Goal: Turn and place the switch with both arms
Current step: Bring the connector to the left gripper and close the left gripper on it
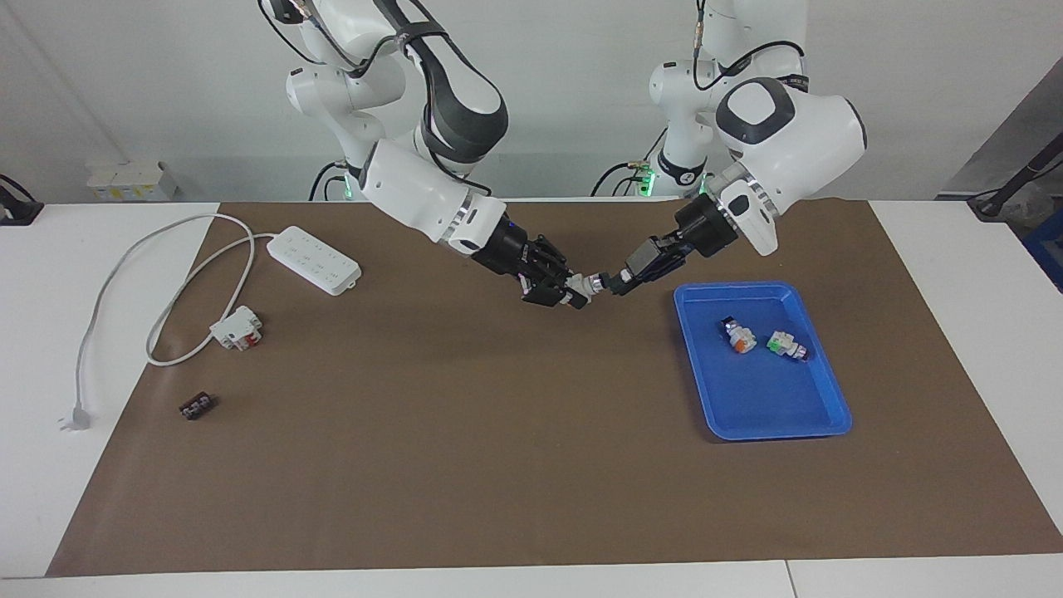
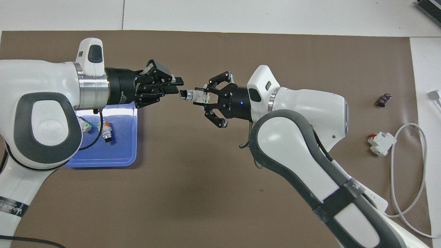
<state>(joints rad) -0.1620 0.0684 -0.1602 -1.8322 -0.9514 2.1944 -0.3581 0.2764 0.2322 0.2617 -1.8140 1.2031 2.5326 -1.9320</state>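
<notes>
My right gripper (image 1: 569,292) (image 2: 201,96) is shut on the switch (image 1: 581,287) (image 2: 195,95), a small white block held in the air over the brown mat, beside the blue tray. Its black-and-silver knob points at my left gripper (image 1: 619,285) (image 2: 180,86). The left gripper's fingers stand slightly apart, their tips right at the knob. I cannot tell whether they touch it. The switch's orange side does not show.
The blue tray (image 1: 772,415) (image 2: 117,155), toward the left arm's end, holds an orange-marked block (image 1: 737,336) and a green-marked block (image 1: 785,345). Toward the right arm's end lie a power strip (image 1: 314,259) with cable, a white block with red parts (image 1: 237,328) (image 2: 380,143) and a small dark part (image 1: 198,407).
</notes>
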